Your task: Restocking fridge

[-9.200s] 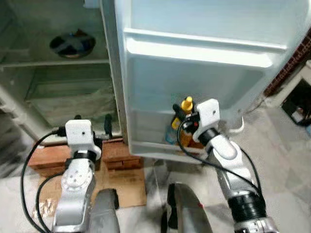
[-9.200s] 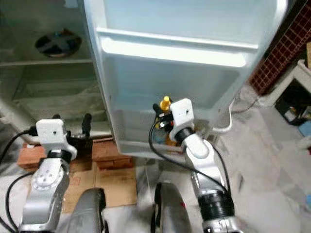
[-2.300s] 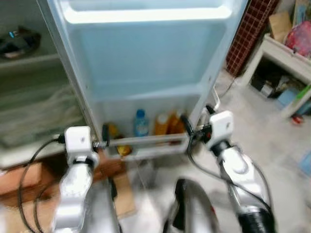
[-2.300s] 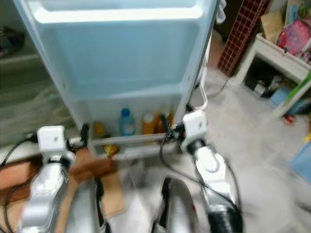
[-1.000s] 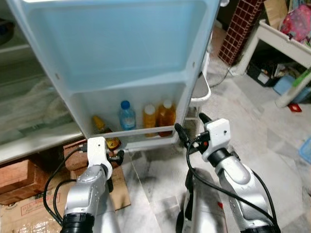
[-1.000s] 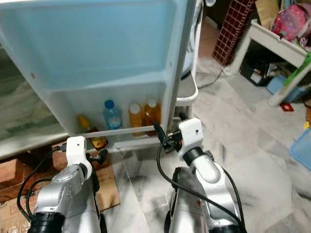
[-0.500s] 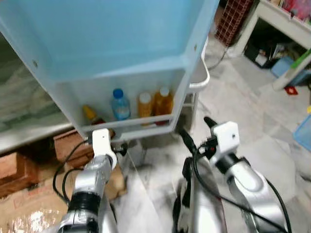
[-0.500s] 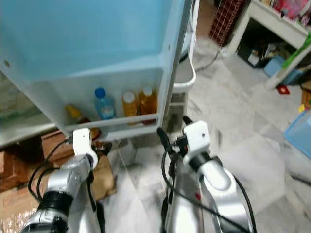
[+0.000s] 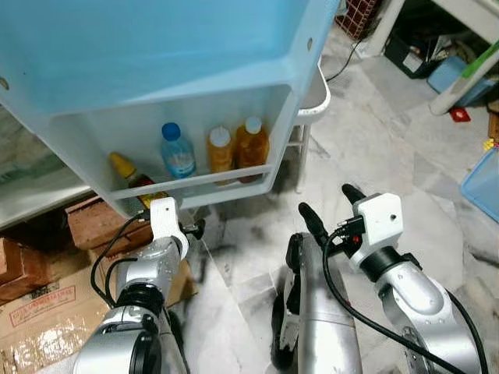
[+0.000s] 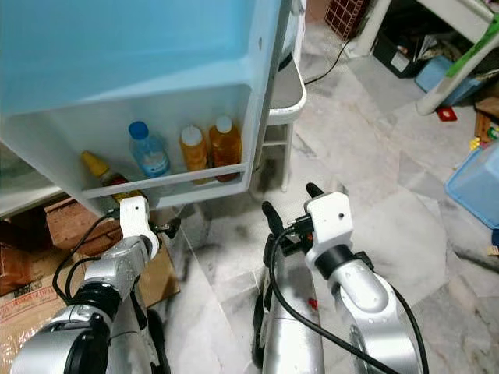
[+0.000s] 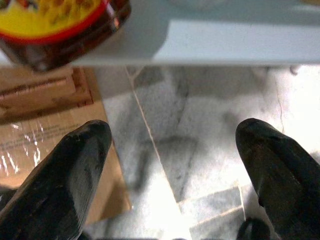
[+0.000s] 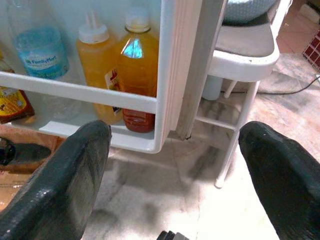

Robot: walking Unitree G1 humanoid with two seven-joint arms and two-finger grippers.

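Note:
The open fridge door [image 9: 156, 47] has a bottom shelf [image 9: 195, 183] holding a yellow-capped sauce bottle [image 9: 125, 168], a blue-capped water bottle [image 9: 177, 152] and two orange bottles [image 9: 221, 149] [image 9: 251, 145]. My left gripper [image 9: 195, 229] hangs low just below the shelf's front rail, open, with bare floor between its fingers [image 11: 75, 175]. Over the marble floor to the right of the door, my right gripper [image 9: 331, 209] is open and empty. The right wrist view looks at the orange bottle [image 12: 137, 65] by the shelf's corner.
A white chair [image 9: 313, 97] stands right behind the door's edge. Bricks [image 9: 97, 222] and flattened cardboard [image 9: 39, 312] lie under the fridge at left. A blue bin [image 9: 483, 183] and a white table leg [image 9: 460, 82] are at far right. Open marble floor [image 9: 374, 148] lies between.
The camera has tilted down and moved closer to the door. The right gripper, earlier at the door shelf's bottles, is now away from it and empty. Both arms sit lower.

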